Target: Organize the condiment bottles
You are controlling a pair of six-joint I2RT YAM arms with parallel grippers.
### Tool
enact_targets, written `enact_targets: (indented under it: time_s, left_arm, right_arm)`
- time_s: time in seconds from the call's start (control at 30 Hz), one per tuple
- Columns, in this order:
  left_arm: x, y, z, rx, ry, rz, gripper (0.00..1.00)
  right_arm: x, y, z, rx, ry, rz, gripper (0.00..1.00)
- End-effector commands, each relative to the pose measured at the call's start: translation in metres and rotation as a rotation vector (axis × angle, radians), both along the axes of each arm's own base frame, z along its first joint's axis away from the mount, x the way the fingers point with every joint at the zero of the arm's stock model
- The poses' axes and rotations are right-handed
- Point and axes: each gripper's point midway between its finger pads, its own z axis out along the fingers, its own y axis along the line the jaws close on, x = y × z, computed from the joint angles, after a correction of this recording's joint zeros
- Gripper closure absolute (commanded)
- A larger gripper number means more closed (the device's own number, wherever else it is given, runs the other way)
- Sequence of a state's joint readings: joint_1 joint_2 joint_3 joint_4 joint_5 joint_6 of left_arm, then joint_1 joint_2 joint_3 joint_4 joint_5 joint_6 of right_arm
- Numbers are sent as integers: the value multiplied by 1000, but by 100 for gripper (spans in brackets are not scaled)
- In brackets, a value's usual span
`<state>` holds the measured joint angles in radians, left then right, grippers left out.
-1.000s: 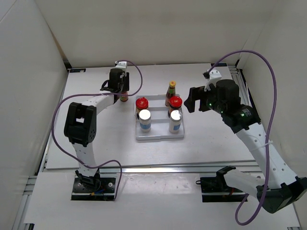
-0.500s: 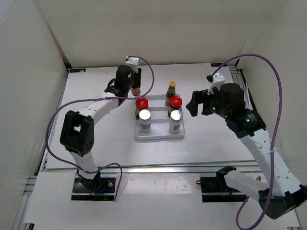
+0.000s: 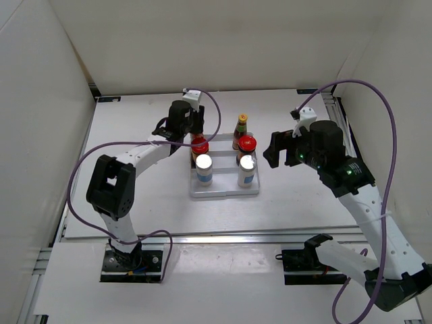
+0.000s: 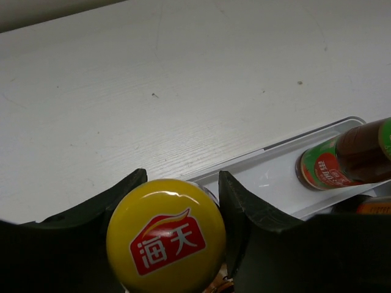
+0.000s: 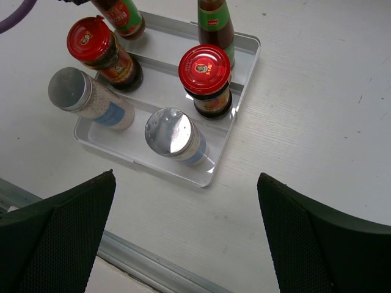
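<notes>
My left gripper (image 3: 192,130) is shut on a slim red-sauce bottle by its neck; its yellow cap (image 4: 166,235) fills the left wrist view between my fingers (image 4: 253,210). That bottle (image 5: 120,14) is at the back left corner of the white tray (image 3: 224,194); I cannot tell if it rests on the tray. The other slim bottle (image 3: 241,127) stands at the back right. Two red-lidded dark jars (image 3: 200,144) (image 3: 247,142) fill the middle row and two silver-capped shakers (image 3: 204,162) (image 3: 247,163) the front row. My right gripper (image 3: 273,150) is open and empty, raised right of the tray.
White walls close in the table at the left, back and right. A metal rail (image 3: 223,236) runs along the table's near edge. Purple cables loop from both arms. Bare table surface (image 5: 317,110) lies right of the tray.
My left gripper has carried the slim bottle rightward from the table left of the tray to the tray's back left corner. My right gripper has shifted slightly.
</notes>
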<state>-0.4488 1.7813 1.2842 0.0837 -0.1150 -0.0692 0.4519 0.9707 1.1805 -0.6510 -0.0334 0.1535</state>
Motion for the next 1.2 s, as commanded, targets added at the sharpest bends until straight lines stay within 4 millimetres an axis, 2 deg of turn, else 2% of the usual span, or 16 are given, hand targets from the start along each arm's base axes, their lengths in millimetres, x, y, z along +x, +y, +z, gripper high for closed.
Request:
enact_targets:
  time_s: [0.0, 0.1, 0.13, 0.27, 0.37, 0.43, 0.53, 0.63, 0.67, 0.73, 0.77, 0.83, 0.93, 1.0, 1.03, 1.17]
  left_arm:
    - [7, -13, 47, -99, -123, -31, 89]
    - [8, -14, 40, -102, -109, -29, 89]
    - [8, -14, 30, -93, -89, -28, 89]
    - [8, -17, 24, -99, -75, -34, 89]
    - [8, -18, 11, -89, -47, -41, 85]
    - [6, -23, 11, -90, -47, -51, 83]
    - [4, -24, 9, -89, -36, -62, 68]
    - [3, -24, 7, -85, -28, -62, 43]
    - [4, -24, 7, -77, -31, -65, 27]
    - [3, -23, 12, -81, -39, -65, 4]
    - [4, -24, 22, -89, -57, -66, 0]
    - [4, -24, 22, -89, -57, -66, 0]
    - [2, -28, 42, -96, -91, -79, 0]
    - [3, -28, 63, -111, -124, -79, 0]
    - [3, -28, 63, -111, -124, -79, 0]
    - [-2, -26, 112, -138, -206, -84, 0]
  right_arm:
    - [-2, -1, 6, 13, -24, 3, 0]
    - [-1, -2, 6, 9, -26, -6, 0]
    - [-1, -2, 6, 9, -26, -6, 0]
    - [-3, -3, 4, 5, -17, -6, 0]
    - [-3, -5, 7, 5, -28, -14, 0]
    - [-3, -5, 7, 5, -28, -14, 0]
    - [-4, -6, 5, 1, -19, -14, 0]
    - [-6, -7, 3, 1, -19, -14, 0]
    - [-5, -8, 3, -2, -21, -22, 0]
    - [-5, -8, 3, -3, -21, -22, 0]
    - [-5, -8, 3, -3, -21, -22, 0]
    - [-5, -8, 3, -3, -21, -22, 0]
    - [-5, -8, 3, 4, -17, -26, 0]
    - [-6, -10, 6, 5, -27, -34, 0]
    - [-6, -9, 6, 11, -23, -38, 0]
    - [-6, -13, 4, 6, -15, -60, 0]
